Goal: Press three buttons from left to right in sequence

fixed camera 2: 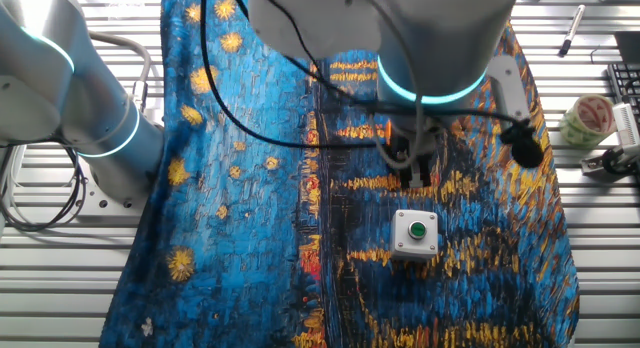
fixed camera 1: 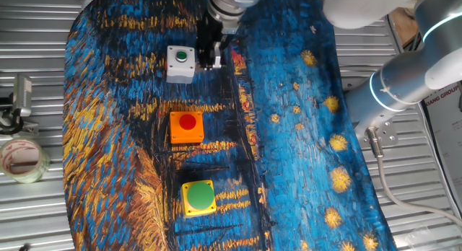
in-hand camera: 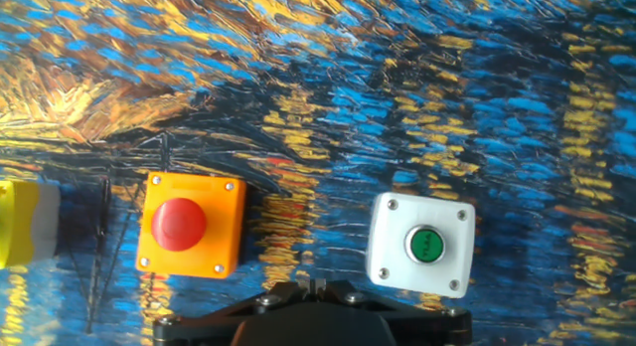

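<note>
I've got the tool hanging just beside the white-grey box; it holds nothing, and I see no contact with the box. Its fingertips are closed. The three boxes sit in a row on the painted blue-and-gold cloth over the worktop: white-grey with a small green button, orange with a red button, then the yellow box with its large green button.
</note>
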You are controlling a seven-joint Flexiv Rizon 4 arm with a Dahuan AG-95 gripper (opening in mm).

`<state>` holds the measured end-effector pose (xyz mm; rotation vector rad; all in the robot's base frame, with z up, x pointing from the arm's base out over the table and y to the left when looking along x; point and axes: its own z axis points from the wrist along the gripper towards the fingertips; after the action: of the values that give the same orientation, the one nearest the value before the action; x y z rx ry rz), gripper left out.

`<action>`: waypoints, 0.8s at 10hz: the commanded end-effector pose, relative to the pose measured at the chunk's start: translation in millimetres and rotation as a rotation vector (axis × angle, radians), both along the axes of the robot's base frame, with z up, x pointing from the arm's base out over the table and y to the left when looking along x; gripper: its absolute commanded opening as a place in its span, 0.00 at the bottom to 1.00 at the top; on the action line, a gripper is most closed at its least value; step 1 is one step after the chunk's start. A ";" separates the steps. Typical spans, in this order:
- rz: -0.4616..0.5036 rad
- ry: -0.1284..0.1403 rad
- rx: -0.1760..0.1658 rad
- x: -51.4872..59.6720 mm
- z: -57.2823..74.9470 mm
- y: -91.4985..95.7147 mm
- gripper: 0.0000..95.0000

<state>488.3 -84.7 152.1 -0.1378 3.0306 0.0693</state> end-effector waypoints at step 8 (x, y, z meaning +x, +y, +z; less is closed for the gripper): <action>0.020 0.010 0.018 9.0 1.2 -13.1 0.00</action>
<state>497.7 -98.4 151.8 -0.1695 3.0331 0.1027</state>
